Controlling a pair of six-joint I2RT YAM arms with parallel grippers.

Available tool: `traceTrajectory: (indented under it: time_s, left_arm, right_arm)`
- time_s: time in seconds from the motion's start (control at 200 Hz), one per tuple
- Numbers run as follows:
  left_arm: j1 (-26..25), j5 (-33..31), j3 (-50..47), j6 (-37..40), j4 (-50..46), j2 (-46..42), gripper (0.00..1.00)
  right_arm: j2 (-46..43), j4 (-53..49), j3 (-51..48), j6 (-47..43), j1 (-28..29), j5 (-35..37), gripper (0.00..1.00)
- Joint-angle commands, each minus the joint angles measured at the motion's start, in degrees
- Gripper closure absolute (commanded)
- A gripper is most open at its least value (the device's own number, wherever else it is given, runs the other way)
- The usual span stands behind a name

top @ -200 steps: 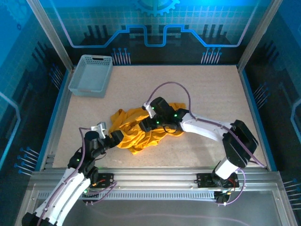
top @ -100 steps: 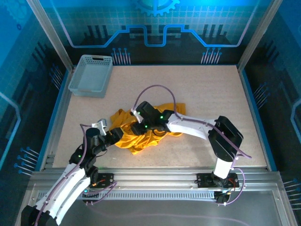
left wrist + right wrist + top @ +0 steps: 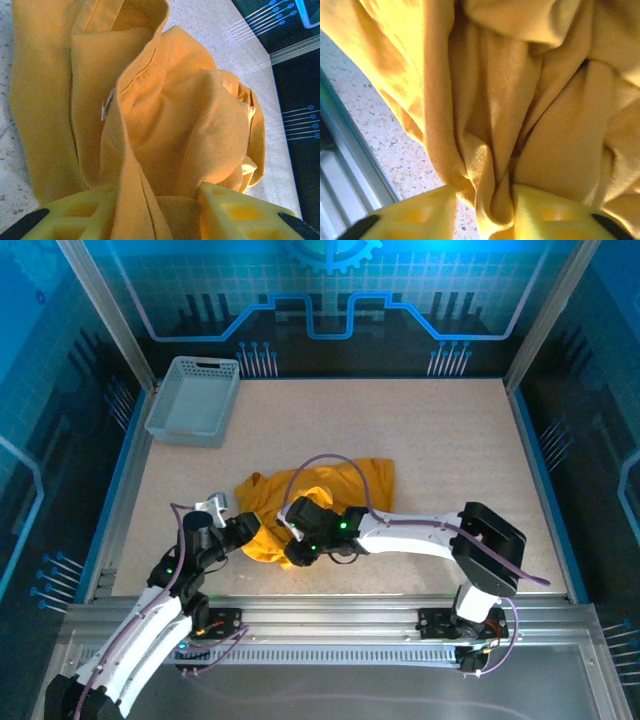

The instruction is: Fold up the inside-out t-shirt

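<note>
T-shirt (image 3: pixel 520 100) inside right end effector (image 3: pixel 482 206)

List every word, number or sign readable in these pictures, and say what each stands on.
No text can be read anywhere.
The white tag on the t-shirt: too small to read.
The back wall: a gear shape and line patterns, no letters.
The basket: no marking visible.

right fingers (image 3: pixel 415 215) | moved nearer and left | t-shirt (image 3: pixel 340 485) dragged along, far edge spread flatter
</note>
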Motion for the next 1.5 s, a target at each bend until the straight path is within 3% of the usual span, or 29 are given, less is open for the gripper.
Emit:
traceTrajectory:
  time_s: [0.0,0.29,0.555,0.885,0.935,1.185,1.496]
  left_arm:
    - [0.6,0.5,-1.1,-0.1,0.5,0.2,0.61]
    - [0.6,0.7,-1.6,-0.7,1.0,-0.2,0.62]
    - [0.6,0.5,-1.9,-0.6,0.9,-0.6,0.63]
    - [0.6,0.7,-1.9,-0.7,1.0,-0.4,0.63]
    - [0.6,0.6,-2.0,-0.7,1.0,-0.4,0.63]
    - [0.7,0.1,-2.0,-0.3,0.5,-0.5,0.66]
    - [0.7,-1.4,0.9,1.8,0.9,-0.1,0.83]
  right_arm:
    - [-5.0,1.3,1.1,2.7,-4.7,-2.4,0.58]
    - [6.1,-5.7,13.3,0.5,-6.7,-2.2,0.62]
    - [10.5,-4.2,13.8,1.0,-6.6,-3.8,0.69]
    - [15.0,-3.4,16.3,1.3,-6.3,-5.6,0.67]
    - [15.2,-3.2,16.3,1.4,-6.2,-5.8,0.71]
    - [10.1,-5.6,15.5,0.7,-5.6,-0.2,0.99]
    - [-7.7,-6.9,10.4,-0.1,-8.2,2.9,1.0]
